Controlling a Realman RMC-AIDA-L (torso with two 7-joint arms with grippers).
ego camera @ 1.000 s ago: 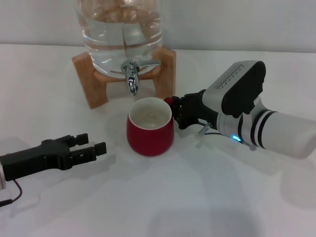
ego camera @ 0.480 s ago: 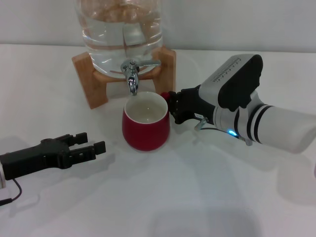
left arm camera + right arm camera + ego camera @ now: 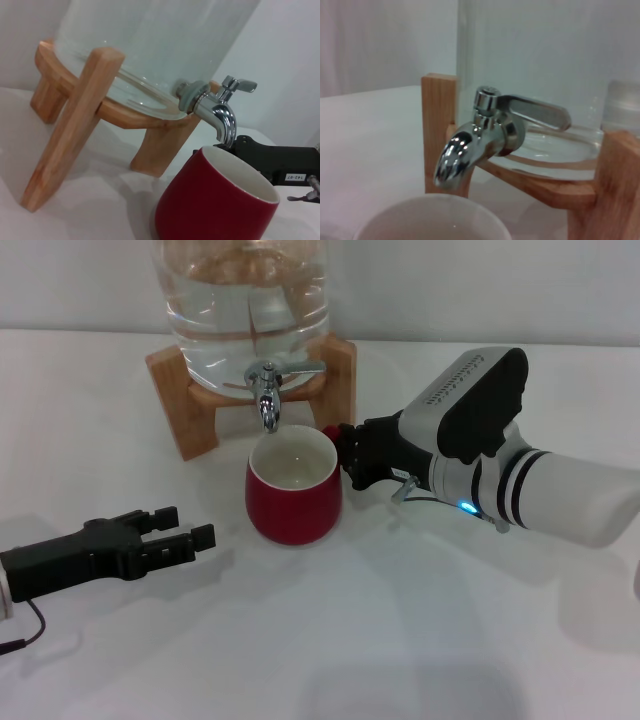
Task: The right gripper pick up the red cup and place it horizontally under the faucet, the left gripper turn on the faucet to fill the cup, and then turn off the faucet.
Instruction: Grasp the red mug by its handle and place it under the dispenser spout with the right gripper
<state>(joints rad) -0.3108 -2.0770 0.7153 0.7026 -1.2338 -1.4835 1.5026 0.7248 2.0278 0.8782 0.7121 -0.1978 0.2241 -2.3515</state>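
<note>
Sliding in from the right over the last second, the red cup (image 3: 293,496) now sits closer to the water jar (image 3: 243,300) than it did, its off-white mouth coming in beneath the spout of the chrome faucet (image 3: 268,390), with most of that travel made early and only a small nudge in the last half second. Carrying it is the right hand (image 3: 345,457), its black prongs pinched on the little loop handle at the cup's rim, blue wrist light showing behind. From the left wrist view the spout hangs just above the near rim of the cup (image 3: 216,202), close but not touching, and the right wrist view shows the faucet (image 3: 485,134) right over the white lip (image 3: 432,218). Upright is how the cup stands, and it looks to be resting on the tabletop (image 3: 420,640) or a hair above it; hard to call. No water runs, the lever lies flat. Off to the side the left hand (image 3: 190,530) lies low on the tabletop, prongs spread, well apart from the wooden stand (image 3: 185,410). Placement looks nearly done, so the lever should be the left arm's job next.
</note>
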